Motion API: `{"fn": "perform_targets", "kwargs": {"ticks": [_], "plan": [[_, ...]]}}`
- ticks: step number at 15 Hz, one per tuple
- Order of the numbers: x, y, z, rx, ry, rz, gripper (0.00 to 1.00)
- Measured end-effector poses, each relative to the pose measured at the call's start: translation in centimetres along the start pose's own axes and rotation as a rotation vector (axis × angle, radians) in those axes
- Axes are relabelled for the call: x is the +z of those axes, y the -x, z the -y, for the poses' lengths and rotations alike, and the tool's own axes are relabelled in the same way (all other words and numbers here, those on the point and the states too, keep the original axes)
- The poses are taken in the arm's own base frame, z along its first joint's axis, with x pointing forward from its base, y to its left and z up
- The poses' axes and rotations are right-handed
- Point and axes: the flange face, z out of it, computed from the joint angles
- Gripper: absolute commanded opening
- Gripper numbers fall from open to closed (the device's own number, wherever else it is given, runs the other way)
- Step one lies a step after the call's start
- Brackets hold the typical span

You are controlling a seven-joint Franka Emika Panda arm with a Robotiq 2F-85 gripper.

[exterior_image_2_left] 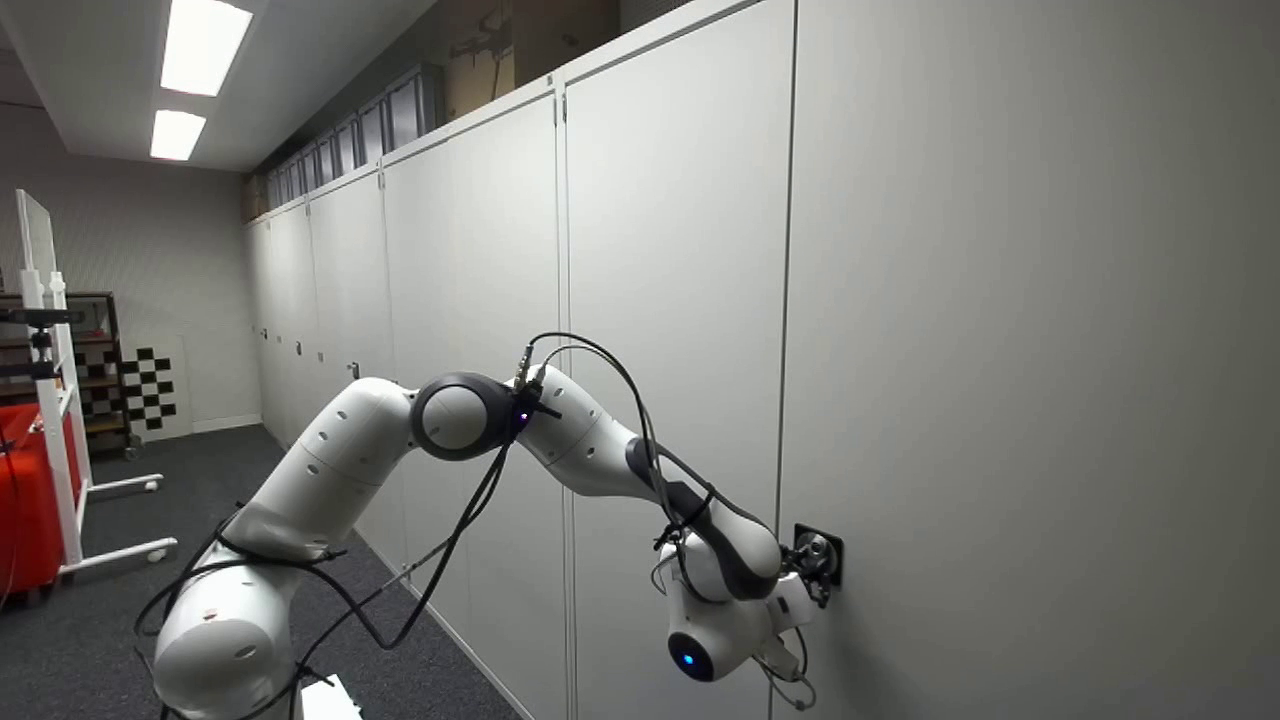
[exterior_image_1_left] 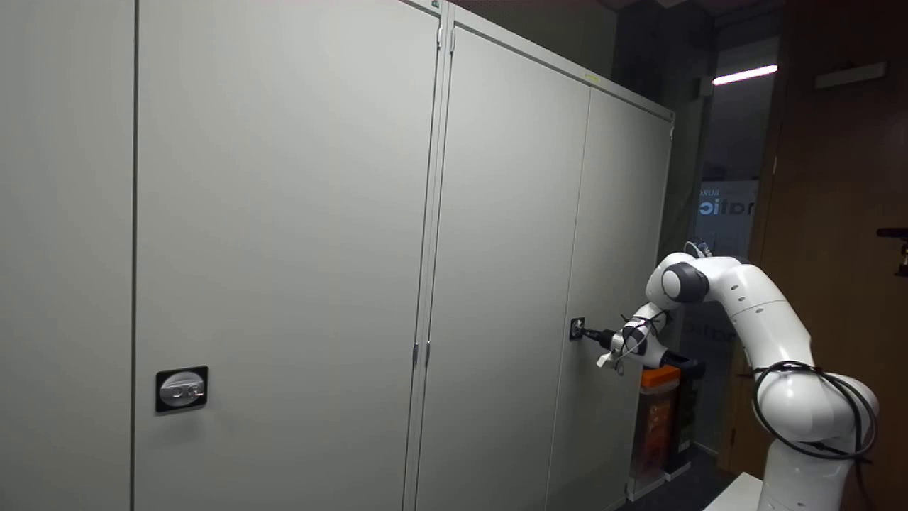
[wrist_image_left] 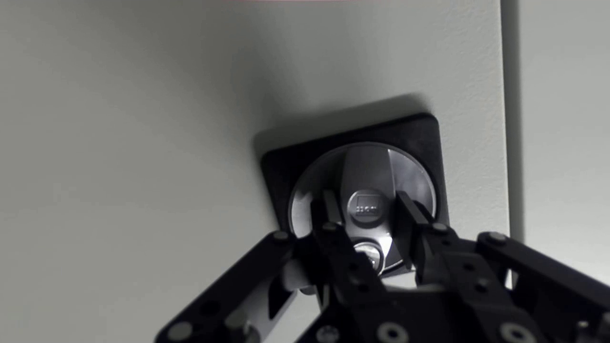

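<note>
A round metal handle (wrist_image_left: pixel 368 166) sits in a square black plate on a pale grey cabinet door (wrist_image_left: pixel 143 190). It has a raised central ridge with a logo button, and a lock cylinder (wrist_image_left: pixel 371 253) at its lower end. My gripper (wrist_image_left: pixel 366 196) straddles the ridge, one finger (wrist_image_left: pixel 409 209) on its right side and the other on its left, closed in on it. Part of the lock is hidden behind the left finger. In both exterior views the gripper reaches the handle plate (exterior_image_1_left: pixel 574 334) (exterior_image_2_left: pixel 837 562), beside the seam between two doors.
A similar handle (exterior_image_1_left: pixel 181 388) is on another cabinet door. Bins, one with an orange lid (exterior_image_1_left: pixel 660 376), stand beyond the cabinet near the arm. Black cables (exterior_image_2_left: pixel 470 530) hang along the arm. A wheeled white frame (exterior_image_2_left: pixel 60 400) stands further back.
</note>
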Motion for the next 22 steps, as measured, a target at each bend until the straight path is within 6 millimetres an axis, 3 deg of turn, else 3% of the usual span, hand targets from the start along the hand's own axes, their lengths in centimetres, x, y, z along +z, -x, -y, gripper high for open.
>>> {"fn": "perform_targets", "kwargs": {"ticks": [22], "plan": [[-0.06, 0.14, 0.10, -0.162, 0.017, -0.012, 0.08]]}}
